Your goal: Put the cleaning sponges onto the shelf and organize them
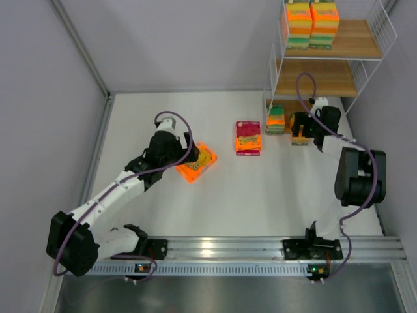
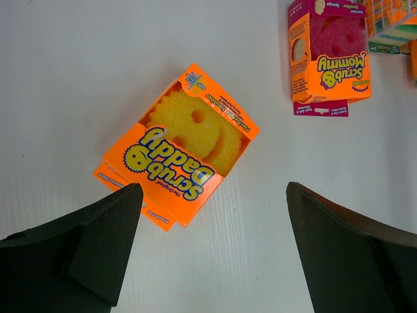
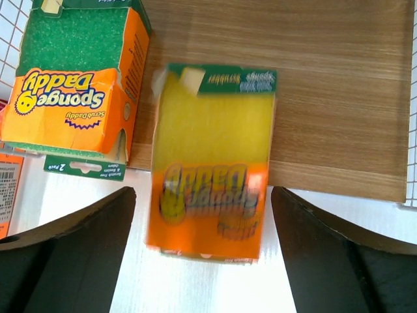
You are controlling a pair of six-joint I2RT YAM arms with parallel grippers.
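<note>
L gripper [image 2: 212, 189], fingers spread wide, hovers over an orange pack [image 2: 179, 153] that lies flat and angled on the white table [image 1: 195, 111]; it grips nothing. Center: a magenta-topped pack [image 1: 247, 137] lies alone. At right, a green-edged pack [image 3: 71, 85] sits at the foot of the shelf [image 1: 332, 77]. Just beside it, R gripper [image 3: 199, 193], fingers apart w/ gaps on both sides, straddles a blurred yellow-and-orange pack [image 3: 212, 163], part over the bottom board, part over the table. Two stacks [image 1: 311, 25] stand on the top tier, left end.
</note>
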